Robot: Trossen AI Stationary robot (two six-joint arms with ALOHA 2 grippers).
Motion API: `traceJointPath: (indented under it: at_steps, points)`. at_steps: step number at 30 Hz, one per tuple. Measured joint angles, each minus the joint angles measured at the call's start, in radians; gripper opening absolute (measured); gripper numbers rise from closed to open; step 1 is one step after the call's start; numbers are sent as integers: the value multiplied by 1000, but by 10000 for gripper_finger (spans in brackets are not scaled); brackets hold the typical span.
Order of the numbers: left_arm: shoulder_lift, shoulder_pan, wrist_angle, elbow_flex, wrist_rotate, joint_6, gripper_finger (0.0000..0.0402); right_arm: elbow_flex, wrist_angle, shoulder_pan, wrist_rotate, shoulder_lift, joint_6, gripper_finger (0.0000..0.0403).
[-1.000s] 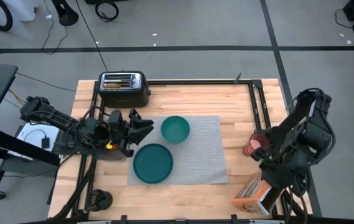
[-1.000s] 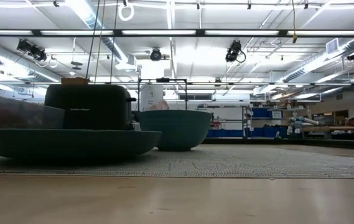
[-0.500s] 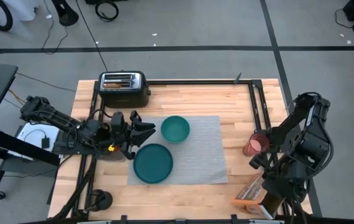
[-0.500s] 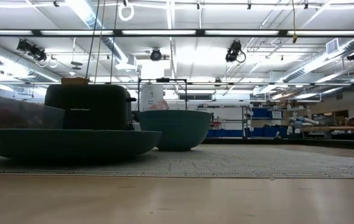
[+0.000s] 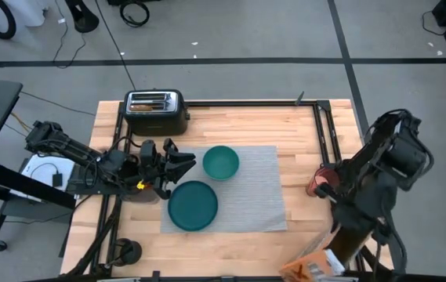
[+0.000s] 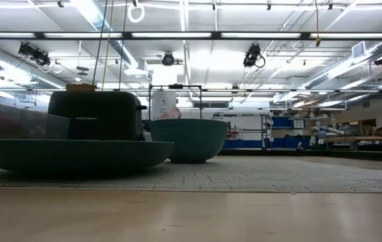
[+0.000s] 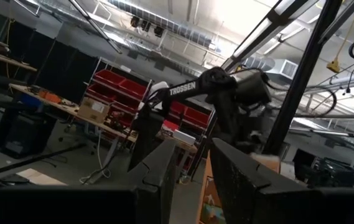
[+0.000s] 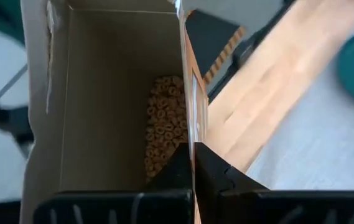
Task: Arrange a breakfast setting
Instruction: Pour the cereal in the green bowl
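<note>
Pale wooden bench (image 5: 301, 133) carries the grey ribbed rectangular placemat (image 5: 258, 192) at its middle in the high view, with the round teal plate (image 5: 192, 205) and the smaller teal bowl (image 5: 221, 162) already on it, presumably the core of the setting. The pink cup (image 5: 319, 182) stands off the mat to its right, not yet placed. The left claw (image 5: 182, 159) hovers just beside the bowl, its jaws narrow and empty. The right claw (image 5: 337, 227) is clamped on an orange cardboard cereal box (image 5: 310, 269), which a second ago stood further in on the bench and now is held higher, at the near edge and tilted. A black toaster (image 5: 155, 110) waits at the back.

The low view matches the earlier one: plate (image 6: 70, 154), bowl (image 6: 189, 139) and toaster (image 6: 97, 115) unmoved.

The left wrist view looks across the room at the other arm.

The right wrist view peers into the opened box (image 8: 102, 93), cereal rings (image 8: 164, 130) inside; the fingers (image 8: 183, 171) pinch its wall, likely so it can be tipped for pouring.
</note>
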Motion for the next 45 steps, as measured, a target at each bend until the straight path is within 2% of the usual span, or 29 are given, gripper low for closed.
traceJointPath:
  at_steps: [2,6,8,13,18,24,28,31,39,45]
  points:
    - [0,0,0,0,0,-10,107,12,-1,-50,2,0,-14,2]
    - [4,0,19,5,1,-147,107,12,-10,-164,-5,4,-57,2]
    - [34,-4,-9,39,7,-170,107,12,-12,-220,-17,14,-101,2]
    - [136,-21,-161,189,17,-81,107,12,-25,-363,-16,69,-227,2]
    - [209,-5,-439,353,3,-57,116,12,-32,-480,-37,153,-300,2]
    - [209,-13,-839,483,3,-169,182,13,-20,-562,-38,231,-330,3]
    - [214,-31,-997,485,2,-191,239,14,-11,-604,-39,248,-300,3]
    - [228,-56,-1076,483,5,-238,265,14,2,-640,-40,252,-247,3]
    - [312,-84,-1071,485,3,-263,276,14,-5,-676,-38,243,-209,5]
    - [386,-53,-1067,484,3,-212,314,14,-4,-676,-39,244,-187,7]
